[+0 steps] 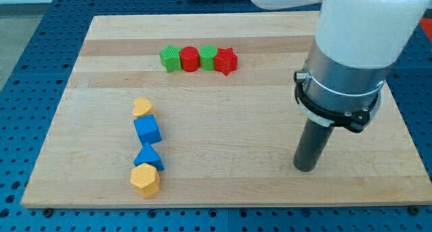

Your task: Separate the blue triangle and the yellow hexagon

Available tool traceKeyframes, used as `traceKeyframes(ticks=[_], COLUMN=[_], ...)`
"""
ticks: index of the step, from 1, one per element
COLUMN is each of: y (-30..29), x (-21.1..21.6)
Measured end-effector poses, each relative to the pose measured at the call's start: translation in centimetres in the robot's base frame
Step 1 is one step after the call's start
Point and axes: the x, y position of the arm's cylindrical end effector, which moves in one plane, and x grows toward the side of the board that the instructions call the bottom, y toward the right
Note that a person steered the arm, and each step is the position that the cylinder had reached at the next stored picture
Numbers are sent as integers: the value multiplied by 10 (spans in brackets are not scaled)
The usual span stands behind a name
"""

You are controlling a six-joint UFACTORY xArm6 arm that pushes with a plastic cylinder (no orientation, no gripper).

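On the view's left half of the wooden tabletop (223, 185) I see a column of four blocks running from the middle toward the view's bottom. Topmost is a yellow heart (142, 108). Just below it sits a blue cube (147, 131). Below that is the blue triangle (148, 157), and the yellow hexagon (145, 180) sits at the foot of the column, nearest the tabletop's bottom edge. The blue triangle and the yellow hexagon are touching; the triangle's lower edge meets the hexagon's upper face. The cube and the triangle are also in contact or very nearly so; I cannot tell which.

Near the view's top, slightly left of centre, a second group forms a tight horizontal row. From the view's left it reads: a green star (171, 58), a red cylinder (190, 59), a green block (207, 57) whose shape I cannot make out, and a red star (226, 61). Each block touches its neighbour.

On the view's right, my arm comes down from the top edge: a white housing, a grey collar, then the dark rod. My tip (305, 169) rests at the tabletop's surface, well apart from both groups and roughly level with the blue triangle. This rig carries no claw, so there is no apart or together state to report.
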Motion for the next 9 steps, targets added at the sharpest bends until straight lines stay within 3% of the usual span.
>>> traceKeyframes(ticks=[2, 4, 5, 6, 8, 9], y=[-14, -111, -135, -150, -152, -203], x=[0, 0, 10, 48, 50, 50])
